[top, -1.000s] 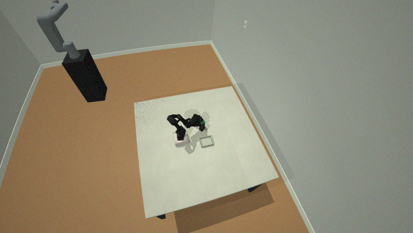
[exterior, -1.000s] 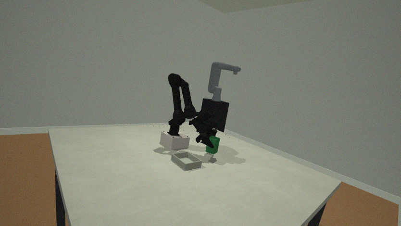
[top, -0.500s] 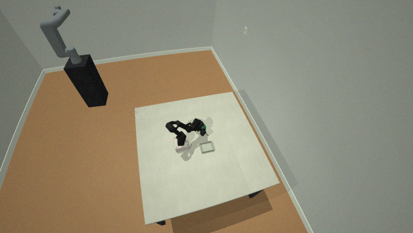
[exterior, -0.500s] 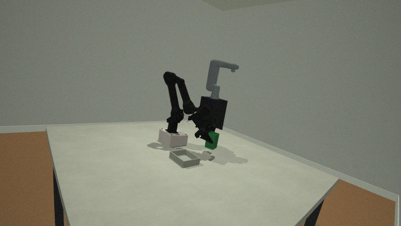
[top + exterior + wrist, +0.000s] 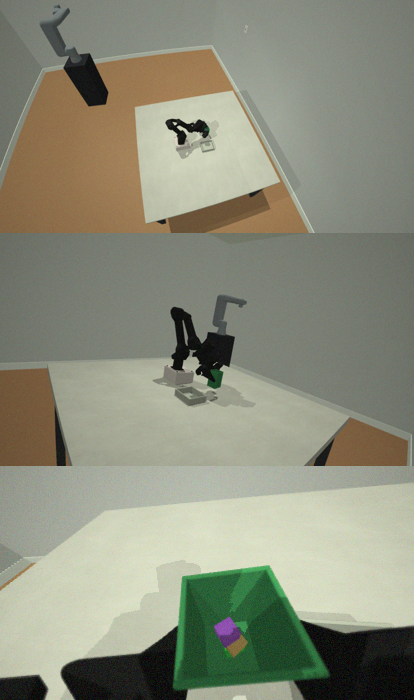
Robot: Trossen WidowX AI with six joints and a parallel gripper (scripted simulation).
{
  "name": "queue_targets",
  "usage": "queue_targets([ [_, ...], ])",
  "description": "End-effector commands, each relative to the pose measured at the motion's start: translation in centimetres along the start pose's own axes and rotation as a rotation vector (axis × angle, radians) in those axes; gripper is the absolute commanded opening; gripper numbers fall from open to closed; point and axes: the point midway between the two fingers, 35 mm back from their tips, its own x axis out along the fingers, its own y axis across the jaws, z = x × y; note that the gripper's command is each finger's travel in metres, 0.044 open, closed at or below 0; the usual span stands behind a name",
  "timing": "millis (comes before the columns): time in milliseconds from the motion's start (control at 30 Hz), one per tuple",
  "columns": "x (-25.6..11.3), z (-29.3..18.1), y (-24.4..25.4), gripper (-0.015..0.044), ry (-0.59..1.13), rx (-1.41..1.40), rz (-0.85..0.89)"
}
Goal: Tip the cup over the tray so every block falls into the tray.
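From where I stood, the black parallel-jaw gripper (image 5: pixel 206 132) (image 5: pixel 215 375) (image 5: pixel 226 614) had its fingers clamped on the green, open-topped rectangular cup (image 5: pixel 207 129) (image 5: pixel 217 379) (image 5: pixel 192 641), up off the pale table (image 5: pixel 185 179) (image 5: pixel 130 418) (image 5: pixel 125 536). A small purple block (image 5: pixel 226 627) lay inside, an orange-brown block (image 5: pixel 237 646) at its five o'clock in the wrist view. Seen from the top, the shallow grey rectangular tray (image 5: pixel 208 150) (image 5: pixel 197 401) (image 5: pixel 350 627) sat at the cup's six o'clock.

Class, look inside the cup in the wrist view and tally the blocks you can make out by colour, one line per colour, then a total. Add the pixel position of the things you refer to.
Purple block (image 5: pixel 226 627): 1
Orange-brown block (image 5: pixel 237 646): 1
Total clearly visible: 2
Small green patches beside them may be another block or the cup's own wall; I cannot tell.
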Motion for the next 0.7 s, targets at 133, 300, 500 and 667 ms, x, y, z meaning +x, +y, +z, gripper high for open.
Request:
queue_targets([
  [133,0.0,0.9,-2.9,0.0000,-0.012,0.049,-0.073],
  [300,-0.1,1.1,-4.9,0.0000,-0.011,0.084,-0.122],
  [500,-0.4,1.1,-7.2,0.0000,-0.012,0.126,-0.181],
  [667,-0.8,1.1,-9.1,0.0000,-0.012,0.162,-0.230],
])
